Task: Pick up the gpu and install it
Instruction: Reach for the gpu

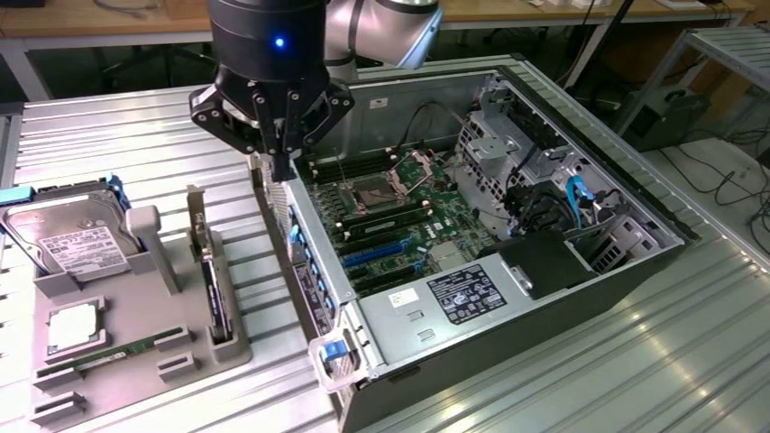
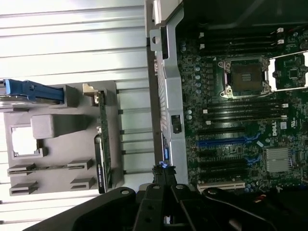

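Gripper (image 1: 281,171) fingers pressed together, holding nothing, hovering above rear wall of PC case (image 1: 506,361). Gpu (image 1: 216,289) stands on edge in grey fixture (image 1: 139,311) beside case, untouched. Approach step, by judgement: centre over card's top edge, square to board, keep clear of bracket end. Card seen edge-on; fan face & safe grip pts can't be made out

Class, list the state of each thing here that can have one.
Case: on its side, open.
Gripper: shut, empty, at the case's edge.
GPU: on edge in the holder, not installed.
CPU socket: cover raised.
Hard drive: in the holder.
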### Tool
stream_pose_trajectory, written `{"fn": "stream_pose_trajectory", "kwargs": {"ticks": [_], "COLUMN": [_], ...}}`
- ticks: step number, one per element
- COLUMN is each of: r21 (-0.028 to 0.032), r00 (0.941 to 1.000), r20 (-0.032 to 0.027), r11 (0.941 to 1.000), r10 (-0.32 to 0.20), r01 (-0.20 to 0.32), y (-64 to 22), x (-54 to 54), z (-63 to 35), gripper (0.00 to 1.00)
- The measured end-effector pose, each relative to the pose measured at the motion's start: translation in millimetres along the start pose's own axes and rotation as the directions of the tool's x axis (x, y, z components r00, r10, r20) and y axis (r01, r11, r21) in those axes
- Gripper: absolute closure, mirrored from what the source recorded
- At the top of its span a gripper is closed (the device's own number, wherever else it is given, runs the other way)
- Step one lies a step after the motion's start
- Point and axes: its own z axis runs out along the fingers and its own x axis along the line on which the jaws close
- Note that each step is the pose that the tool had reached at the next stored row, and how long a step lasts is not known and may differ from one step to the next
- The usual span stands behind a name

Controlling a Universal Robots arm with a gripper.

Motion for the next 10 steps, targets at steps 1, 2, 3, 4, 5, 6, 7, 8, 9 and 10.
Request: {"fn": "stream_pose_trajectory", "kwargs": {"ticks": [1,2,3,4,5,6,7,8,9,10], "r21": [0.0,0.0001,0.0002,0.0001,0.0002,0.0001,0.0001,0.0001,0.0001,0.0001], "r00": [1.0,1.0,1.0,1.0,1.0,1.0,1.0,1.0,1.0,1.0], "r20": [0.0,-0.0001,-0.0001,-0.0001,-0.0001,-0.0001,0.0,0.0,-0.0001,-0.0001], "r11": [1.0,1.0,1.0,1.0,1.0,1.0,1.0,1.0,1.0,1.0], "r10": [0.0,0.0,0.0,0.0,0.0,0.0,0.0,0.0,0.0,0.0], "r01": [0.0,0.0,0.0,0.0,0.0,0.0,0.0,0.0,0.0,0.0], "y": [-0.6,-1.3,-1.9,-2.5,-3.1,-3.7,-4.2,-4.8,-5.8,-6.5], "x": [0.7,1.5,2.2,2.9,3.7,4.3,5.1,5.7,6.8,7.7], "z": [0.0,-0.1,-0.2,-0.2,-0.3,-0.3,-0.3,-0.4,-0.5,-0.5], "gripper": [0.89,0.89,0.89,0.89,0.89,0.89,0.89,0.89,0.89,0.89]}}
